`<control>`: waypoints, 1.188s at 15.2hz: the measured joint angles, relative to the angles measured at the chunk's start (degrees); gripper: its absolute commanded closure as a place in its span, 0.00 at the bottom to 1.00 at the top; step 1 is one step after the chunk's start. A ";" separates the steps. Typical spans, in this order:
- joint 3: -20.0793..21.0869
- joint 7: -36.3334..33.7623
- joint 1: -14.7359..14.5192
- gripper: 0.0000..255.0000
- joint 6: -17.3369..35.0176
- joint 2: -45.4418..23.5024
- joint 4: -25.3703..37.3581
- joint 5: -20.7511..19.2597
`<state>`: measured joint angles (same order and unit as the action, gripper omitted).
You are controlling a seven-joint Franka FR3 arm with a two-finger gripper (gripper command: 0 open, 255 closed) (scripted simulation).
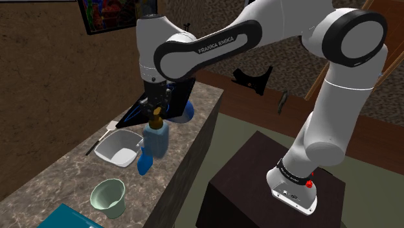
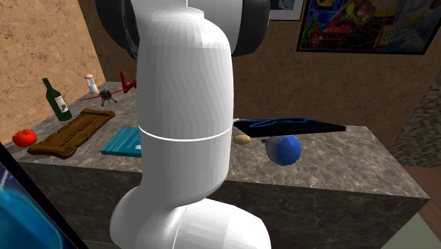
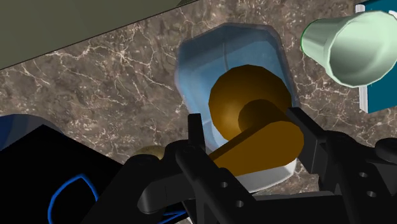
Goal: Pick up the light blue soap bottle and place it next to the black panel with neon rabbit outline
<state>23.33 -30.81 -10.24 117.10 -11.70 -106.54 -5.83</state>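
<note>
The light blue soap bottle [image 1: 155, 140] hangs upright above the marble counter [image 1: 52, 182], its brown pump on top. In the wrist view its translucent blue body [image 3: 210, 63] lies right under my gripper [image 3: 248, 127], whose black fingers clasp the brown pump head from both sides. In the shoulder view my gripper [image 1: 155, 107] points straight down onto the pump. The black panel with a blue neon outline [image 1: 139, 111] leans just behind the bottle; it also shows as a dark slab [image 2: 297, 128] and beside my fingers [image 3: 44, 172].
A mint cup [image 1: 108, 196] and a white dish [image 1: 120, 148] sit near the bottle, a teal book [image 1: 65, 217] at the counter's near end. A blue ball [image 2: 283, 150] lies under the panel. A wine bottle [image 2: 55, 99], a tomato [image 2: 23, 136] and a brown cloth [image 2: 71, 134] occupy the far end.
</note>
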 measured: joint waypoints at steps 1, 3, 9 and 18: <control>0.03 0.20 0.09 1.00 -0.72 0.47 0.29 0.24; 0.12 0.23 0.03 1.00 -2.12 0.75 1.45 0.40; 0.24 0.69 0.10 1.00 -6.42 1.74 4.85 0.96; 0.35 1.31 0.20 1.00 -12.90 3.08 10.13 1.67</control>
<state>23.69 -29.51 -10.03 104.20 -8.62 -96.42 -4.16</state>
